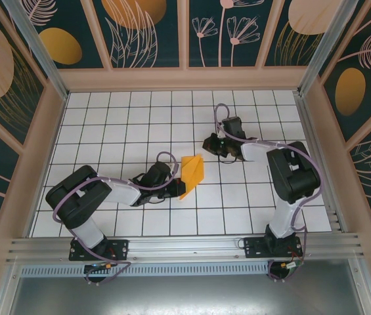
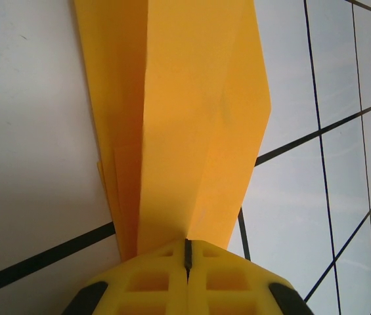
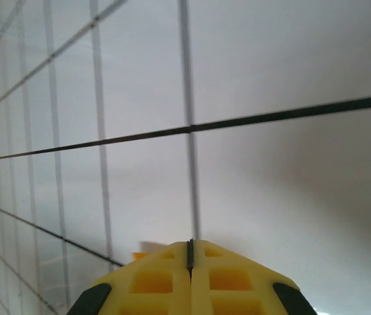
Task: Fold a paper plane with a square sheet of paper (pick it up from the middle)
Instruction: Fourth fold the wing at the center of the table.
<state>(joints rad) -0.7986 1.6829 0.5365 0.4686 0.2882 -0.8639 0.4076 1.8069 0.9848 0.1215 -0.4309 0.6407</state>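
Left wrist view: left claw (image 2: 187, 254) is pinching the paper plane (image 2: 198, 131) at bottom centre, likely keeping folds together; right claw (image 3: 190, 248), out of this view, is moving closed.

Paper plane (image 1: 192, 170) at mid-table (image 1: 132, 125), its near end in the left end effector (image 1: 179, 180); right end effector (image 1: 211, 144) behind it, apart.

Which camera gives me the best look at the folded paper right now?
Left wrist: the folded paper is close up, creases clear, pinched in the shut left claw. Top external shows it small.
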